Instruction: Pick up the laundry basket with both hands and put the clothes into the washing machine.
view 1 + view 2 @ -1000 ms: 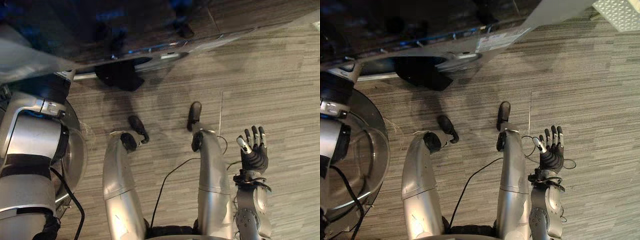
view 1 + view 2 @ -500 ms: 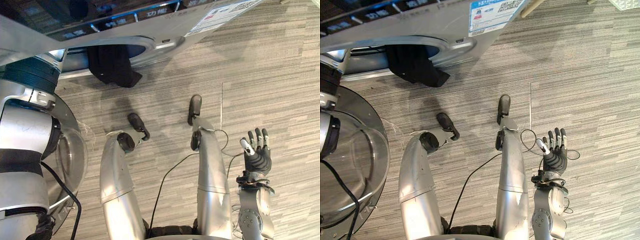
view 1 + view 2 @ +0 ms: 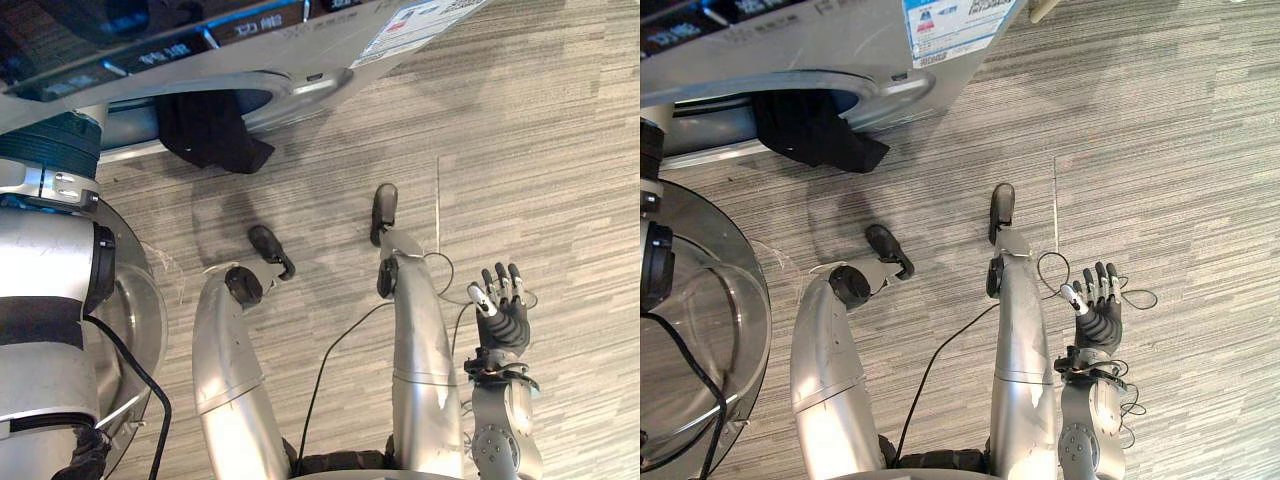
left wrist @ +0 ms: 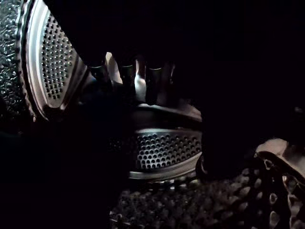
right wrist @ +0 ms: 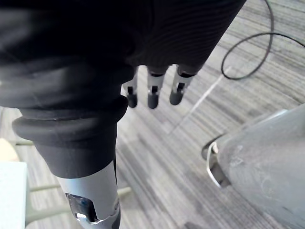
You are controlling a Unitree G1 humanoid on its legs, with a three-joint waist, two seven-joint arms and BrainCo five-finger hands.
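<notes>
Far left: the washing machine's round glass door [image 3: 725, 320] hangs open, swung out toward the robot. L arm [image 3: 50, 280] runs up alongside it to the machine's opening. L hand [image 4: 139, 81] is inside the drum [image 4: 57, 62]. Wrist view there is v. dark: perforated metal wall and ribs show, plus a row of silver fingers past the dark cover. Can't tell whether those fingers are released, clenched or holding cloth.

Just right of the arm: black garment [image 3: 210, 130] hangs half out over the lower rim of the opening, bunched, w/ its loose end dangling down the front. Not all the way in. Washing machine [image 3: 840, 50] front panel runs across the top of the head views, above the garment.

Centre to right: grey wood-grain floor [image 3: 540, 150].

Far right: R hand [image 3: 505, 318] is low by the robot's side, well apart from the machine and the garment. Its fingers [image 5: 151, 93] are straight and slightly spread, thumb out to the side. Released, nothing in it, floor beneath.
</notes>
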